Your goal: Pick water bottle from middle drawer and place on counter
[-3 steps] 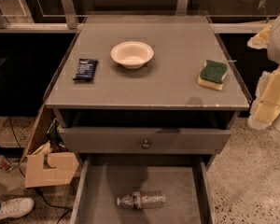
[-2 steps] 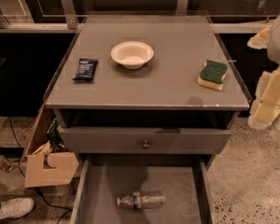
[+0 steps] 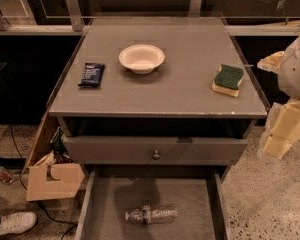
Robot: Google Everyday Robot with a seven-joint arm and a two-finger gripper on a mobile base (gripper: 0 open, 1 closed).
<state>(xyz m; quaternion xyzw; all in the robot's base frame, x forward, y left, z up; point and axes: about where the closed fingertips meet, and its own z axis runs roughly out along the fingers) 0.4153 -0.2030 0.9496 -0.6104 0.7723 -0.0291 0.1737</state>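
1. Camera view: the water bottle (image 3: 151,214) lies on its side on the floor of the open middle drawer (image 3: 110,199), near the front, with its long axis running left to right and its cap to the left.
2. The gripper (image 3: 280,134) hangs off the right edge of the counter (image 3: 185,91), above and to the right of the bottle and well apart from it. It stands fully open, and it holds nothing.
3. My judgement: the reach must go down and left into the drawer, closing across the bottle's short width.
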